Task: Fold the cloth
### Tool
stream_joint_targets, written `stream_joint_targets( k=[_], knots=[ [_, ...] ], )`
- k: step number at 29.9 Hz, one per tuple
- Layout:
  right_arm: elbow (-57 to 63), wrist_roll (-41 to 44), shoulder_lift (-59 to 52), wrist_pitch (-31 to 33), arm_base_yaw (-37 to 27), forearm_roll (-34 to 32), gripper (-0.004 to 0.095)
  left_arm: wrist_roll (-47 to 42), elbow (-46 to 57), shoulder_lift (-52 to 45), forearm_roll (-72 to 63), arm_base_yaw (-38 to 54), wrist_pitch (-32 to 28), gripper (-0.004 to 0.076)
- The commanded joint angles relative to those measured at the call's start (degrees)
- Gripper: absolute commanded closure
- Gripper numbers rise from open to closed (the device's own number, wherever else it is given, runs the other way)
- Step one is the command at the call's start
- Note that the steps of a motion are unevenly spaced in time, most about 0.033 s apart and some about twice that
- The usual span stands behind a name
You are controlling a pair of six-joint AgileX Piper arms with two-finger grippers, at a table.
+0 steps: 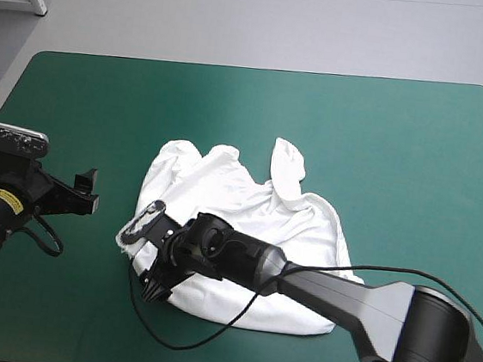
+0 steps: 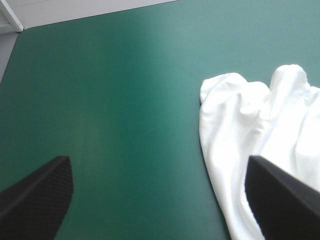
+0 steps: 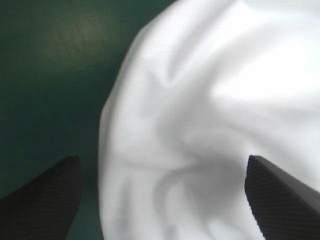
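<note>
The white T-shirt lies in a crumpled heap at the middle of the table, one sleeve poking up on its far side. My right gripper reaches across to the heap's near left edge. It hovers low over the cloth with its fingers apart. In the right wrist view the T-shirt fills the space ahead of and between the open right gripper. My left gripper stands open to the left of the shirt, apart from it. Ahead of the left gripper and to one side, the T-shirt shows its rumpled edge.
The teal-green cover spreads wide around the heap, most of all on the far and right sides. The right arm lies across the shirt's near side from the near right corner.
</note>
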Motion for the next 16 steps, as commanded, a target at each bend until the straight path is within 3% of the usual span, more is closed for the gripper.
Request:
stream_joint_targets(
  k=[1,3,7,16],
  knots=[
    [-4.4,12.0,-9.4,6.7,-0.3,-9.1,0.0130,0.0,-2.0,-0.2,-1.0,0.1,-2.6,0.0056],
    [-4.4,15.7,-13.1,11.4,-0.3,-12.9,0.0164,0.0,-2.0,0.1,-1.0,0.1,-2.5,0.0056],
    [-4.3,21.6,-19.6,26.9,-0.3,-19.2,0.0169,0.3,-2.0,1.3,-3.1,0.1,-1.7,0.0056],
    [8.0,32.7,-36.4,26.6,-0.3,-17.7,0.0171,7.6,-2.5,12.4,-13.5,0.1,-2.7,0.0056]
  ],
)
